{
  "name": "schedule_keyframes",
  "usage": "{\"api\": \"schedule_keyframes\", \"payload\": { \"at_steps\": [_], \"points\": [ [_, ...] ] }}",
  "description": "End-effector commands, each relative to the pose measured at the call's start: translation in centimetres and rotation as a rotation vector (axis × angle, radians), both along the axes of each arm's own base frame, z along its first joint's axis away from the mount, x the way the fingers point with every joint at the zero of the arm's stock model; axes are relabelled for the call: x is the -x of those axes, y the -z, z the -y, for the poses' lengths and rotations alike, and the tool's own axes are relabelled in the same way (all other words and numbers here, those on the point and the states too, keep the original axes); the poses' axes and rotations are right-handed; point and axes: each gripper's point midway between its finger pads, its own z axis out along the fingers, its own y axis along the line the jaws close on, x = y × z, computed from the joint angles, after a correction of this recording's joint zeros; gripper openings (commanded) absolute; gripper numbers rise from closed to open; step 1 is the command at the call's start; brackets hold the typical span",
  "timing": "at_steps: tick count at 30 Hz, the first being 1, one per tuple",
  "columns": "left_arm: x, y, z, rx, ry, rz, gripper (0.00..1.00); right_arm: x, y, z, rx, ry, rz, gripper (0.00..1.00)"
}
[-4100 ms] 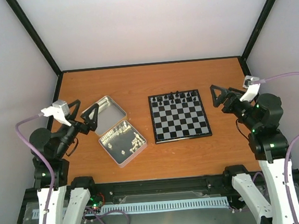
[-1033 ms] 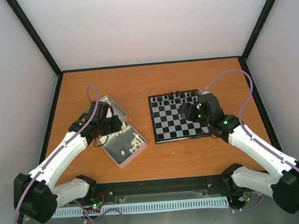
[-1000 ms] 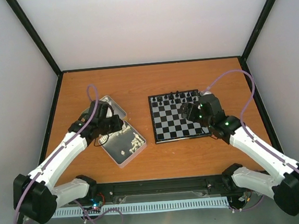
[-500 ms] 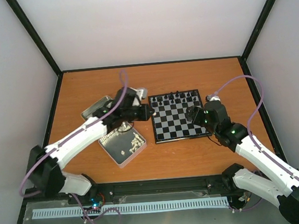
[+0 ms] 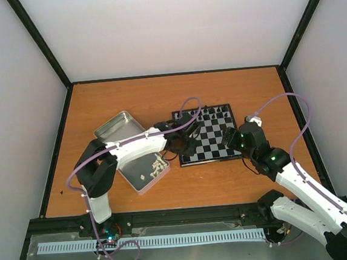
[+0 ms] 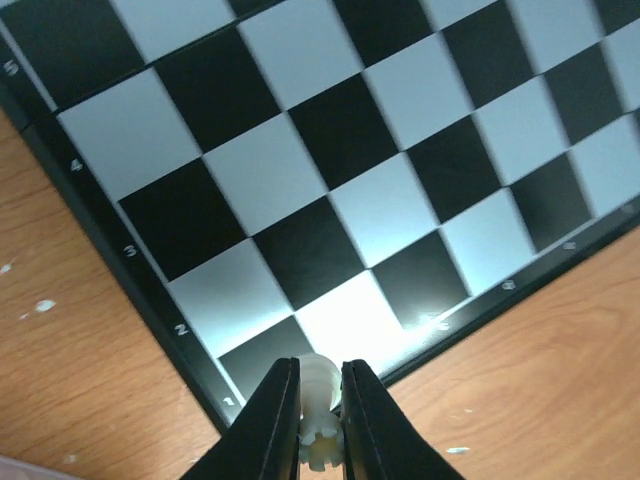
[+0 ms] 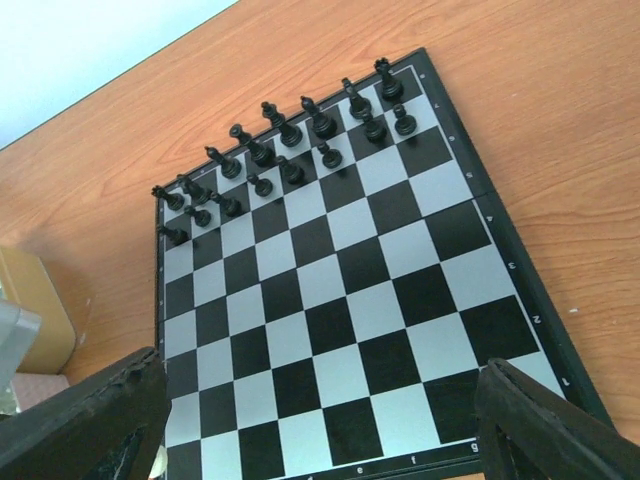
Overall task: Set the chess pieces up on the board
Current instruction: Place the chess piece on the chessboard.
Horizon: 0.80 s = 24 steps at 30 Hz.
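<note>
A white piece (image 6: pixel 318 425) is pinched between the nearly closed fingers of the left pincer (image 6: pixel 318 368), above the 7 o'clock corner of the board (image 5: pixel 214 140). Black pieces (image 7: pixel 288 145) fill the two ranks at the board's 12 o'clock edge, and the other ranks show bare squares. The right pincer (image 7: pixel 315 375) hangs spread wide, holding nothing, over the 4 o'clock side. At the board's 9 o'clock a tin (image 5: pixel 129 177) holds loose white pieces (image 5: pixel 158 165). The tin's other half (image 5: pixel 115 128) lies at 10 o'clock on the tabletop (image 5: pixel 176 93), and the left arm crosses above the tin.
</note>
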Motion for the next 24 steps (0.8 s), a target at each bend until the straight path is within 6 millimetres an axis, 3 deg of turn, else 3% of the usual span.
{"api": "schedule_keyframes", "payload": {
  "at_steps": [1, 11, 19, 24],
  "points": [
    [-0.1, 0.2, -0.6, -0.074, 0.009, -0.008, 0.10, 0.2, 0.3, 1.4, 0.021, 0.067, 0.011, 0.83],
    [0.0, 3.0, -0.7, -0.135, 0.025, -0.053, 0.10, 0.4, 0.9, 1.7, 0.032, 0.076, -0.001, 0.85],
    [-0.2, 3.4, -0.7, -0.152, 0.030, -0.052, 0.11, 0.3, 1.0, 1.6, 0.036, 0.079, -0.004, 0.86],
    [-0.2, 2.9, -1.0, -0.158, 0.026, -0.044, 0.32, 0.3, 1.1, 1.7, 0.035, 0.082, -0.004, 0.86]
  ]
}}
